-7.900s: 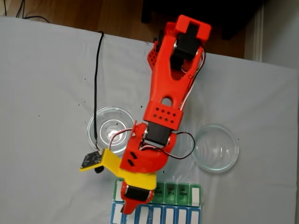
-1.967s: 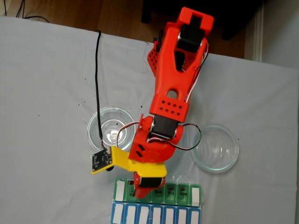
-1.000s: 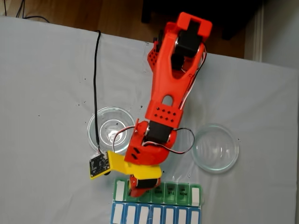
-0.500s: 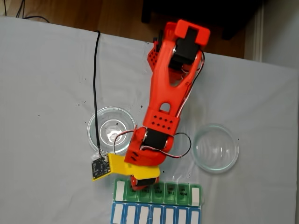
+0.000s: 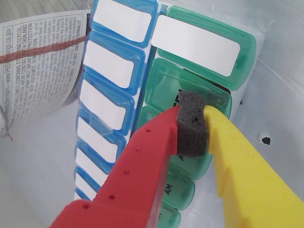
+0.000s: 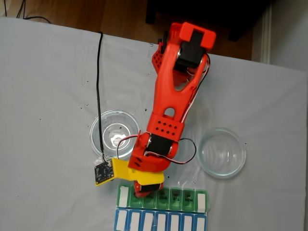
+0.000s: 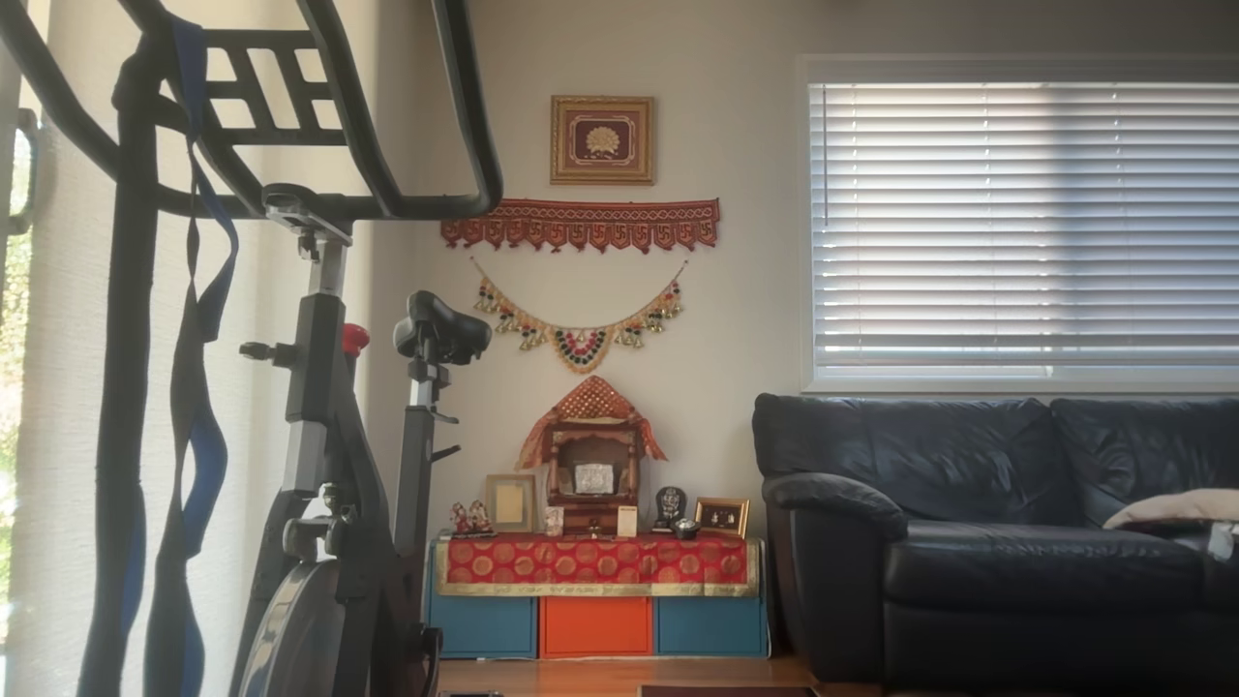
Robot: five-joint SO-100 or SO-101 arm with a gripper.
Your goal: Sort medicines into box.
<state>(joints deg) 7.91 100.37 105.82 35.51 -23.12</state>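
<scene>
The gripper [image 5: 192, 124] hangs over the box [image 5: 199, 90], jaws clenched on only its foam pad [image 5: 192, 128], beside 2 dishes [image 6: 113, 132].

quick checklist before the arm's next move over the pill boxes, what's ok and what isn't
1. Gripper over the green organiser, not the blue-lidded row: ok; in the wrist view the tips sit over a green lid next to the end compartment.
2. Pill between the fingers: cannot tell; a dark foam pad fills the narrow gap and no ball is visible.
3. Target lid open: not ok; the green lids look closed in the wrist view.
4. Pills left in the glass dishes: cannot tell; both look empty in the fixed view.
5. Black cable clear of the organiser: ok.
</scene>
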